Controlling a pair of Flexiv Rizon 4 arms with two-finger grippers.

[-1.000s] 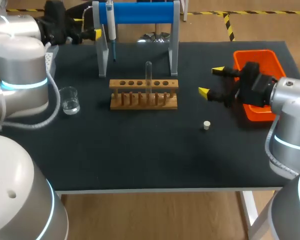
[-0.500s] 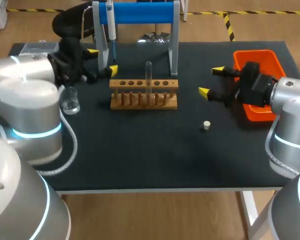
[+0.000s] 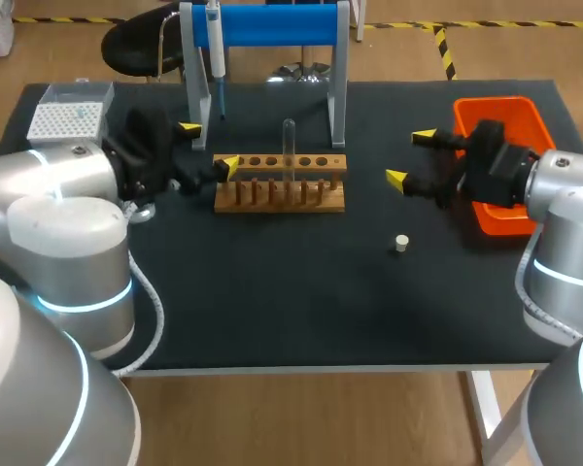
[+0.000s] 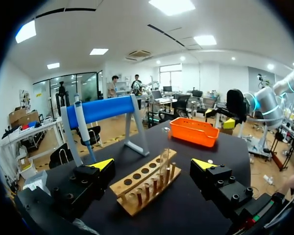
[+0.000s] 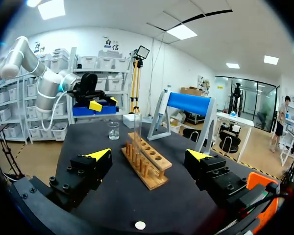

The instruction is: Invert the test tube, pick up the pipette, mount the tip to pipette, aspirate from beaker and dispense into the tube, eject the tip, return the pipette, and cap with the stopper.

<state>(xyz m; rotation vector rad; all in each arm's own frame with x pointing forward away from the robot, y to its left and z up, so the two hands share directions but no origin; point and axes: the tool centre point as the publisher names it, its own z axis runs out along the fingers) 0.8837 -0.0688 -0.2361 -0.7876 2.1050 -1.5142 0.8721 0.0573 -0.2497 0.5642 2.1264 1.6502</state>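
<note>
Barely begun: pipette point(image 3: 215, 39) on its stand point(image 3: 272, 24), stopper point(image 3: 401, 243) loose (tube point(image 3: 289, 146) uncapped); left gripper point(image 3: 206, 146) and right gripper point(image 3: 410, 157) gape empty.

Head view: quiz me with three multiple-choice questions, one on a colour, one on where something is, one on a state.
1. What colour is the tray? A blue, B green, C orange.
2. Where is the white stopper? A in the tray, B on the bare table right of the rack, C on top of the rack.
3. How is the left pincer? A open, B shut on the stopper, C shut on the rack.
Answers: 1 C, it shows bright orange. 2 B, it lies alone on the black table. 3 A, its yellow tips stand wide apart, gripping nothing.
</note>
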